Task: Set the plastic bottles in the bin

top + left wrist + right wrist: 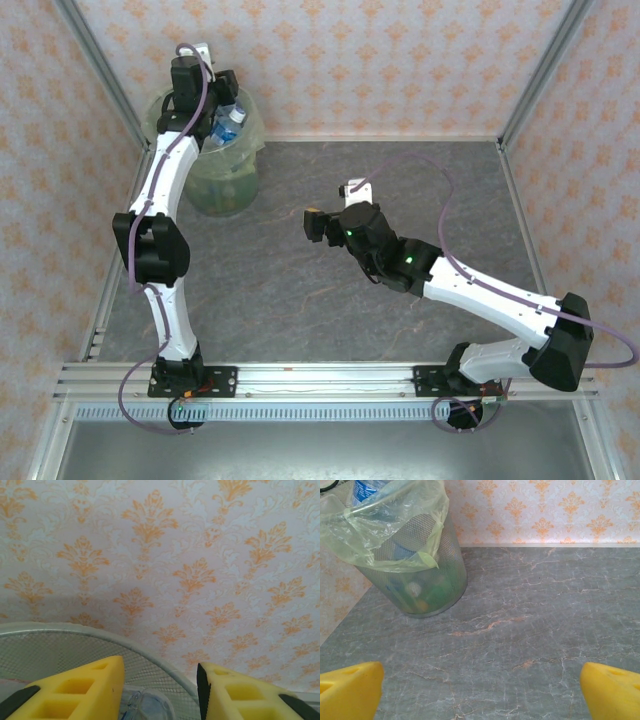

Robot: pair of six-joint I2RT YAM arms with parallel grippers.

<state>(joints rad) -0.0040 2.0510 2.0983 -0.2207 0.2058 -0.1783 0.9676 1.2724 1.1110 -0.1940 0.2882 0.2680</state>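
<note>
Bin [222,185]: round mesh with a pale-green bag liner [380,535], at the far left corner of the bench [400,300], near the patterned wall [380,60]. Plastic bottles [422,592]: heaped inside the bin and seen through the mesh; one blue-labelled bottle [231,121] rises to the rim. Left hand [160,682]: above the bin's mouth, yellow fingers [75,690] partly parted, a clear bottle [145,705] low in the gap; contact cannot be told. Right hand [481,685]: over mid-bench, well apart from the bin, spread wide, holding nothing.
</note>
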